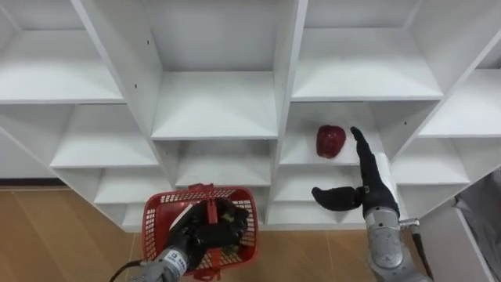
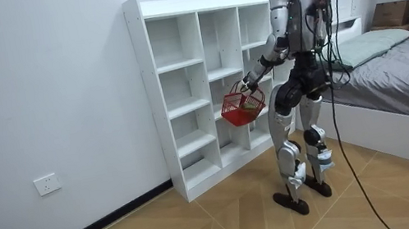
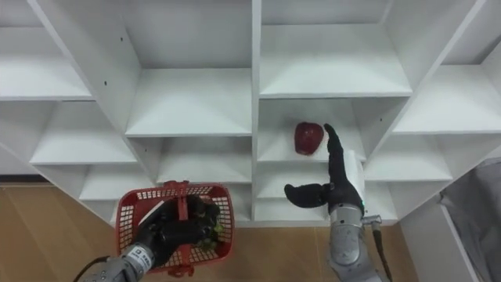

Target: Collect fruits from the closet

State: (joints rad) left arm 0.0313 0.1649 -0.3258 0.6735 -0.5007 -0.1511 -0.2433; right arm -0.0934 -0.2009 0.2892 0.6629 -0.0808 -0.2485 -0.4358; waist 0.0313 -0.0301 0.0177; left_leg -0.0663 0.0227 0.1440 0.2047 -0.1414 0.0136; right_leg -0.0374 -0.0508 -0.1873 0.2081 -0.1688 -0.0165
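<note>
One red fruit (image 1: 330, 141) on shelf (image 1: 300, 154), R hand (image 1: 374, 186) fingers straight beside it; L hand (image 1: 197, 235) fingers curled round red basket (image 1: 160, 200) handle

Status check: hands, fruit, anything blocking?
Left robot hand shut on red plastic basket handle. Right robot hand open, beside round dark-red fruit on white shelf. Nothing between them.

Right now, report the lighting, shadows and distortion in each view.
Left eye view: even light, soft shade at compartment backs, closet uprights fan outward; apple, right hand and basket evenly lit. Room view: flat light, dim shade inside the closet, uprights straight.
</note>
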